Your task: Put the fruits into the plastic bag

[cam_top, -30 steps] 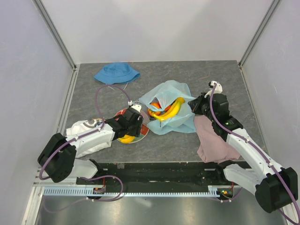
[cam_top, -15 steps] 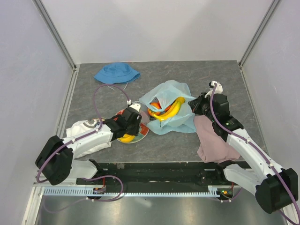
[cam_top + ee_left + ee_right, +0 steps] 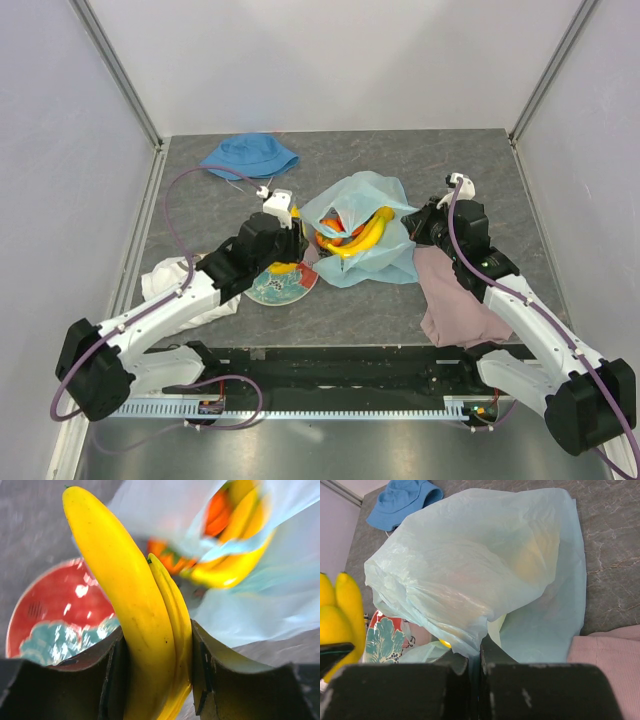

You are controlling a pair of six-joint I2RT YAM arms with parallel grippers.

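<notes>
We're most of the way thru, by our read. The thin light-blue plastic bag [image 3: 385,262] lies mid-table w/ yellow bananas [image 3: 367,233] and orange-red fruit [image 3: 215,512] already inside. Right gripper [image 3: 474,656] is pressed together on the bag's edge, holding the mouth up and open. Left gripper [image 3: 160,680] pinches a bunch of three bananas [image 3: 125,605] over the red-rimmed teal floral plate [image 3: 268,290], just beside the bag mouth. Left to do: get this bunch in. Green fruit: we can't spot it.
</notes>
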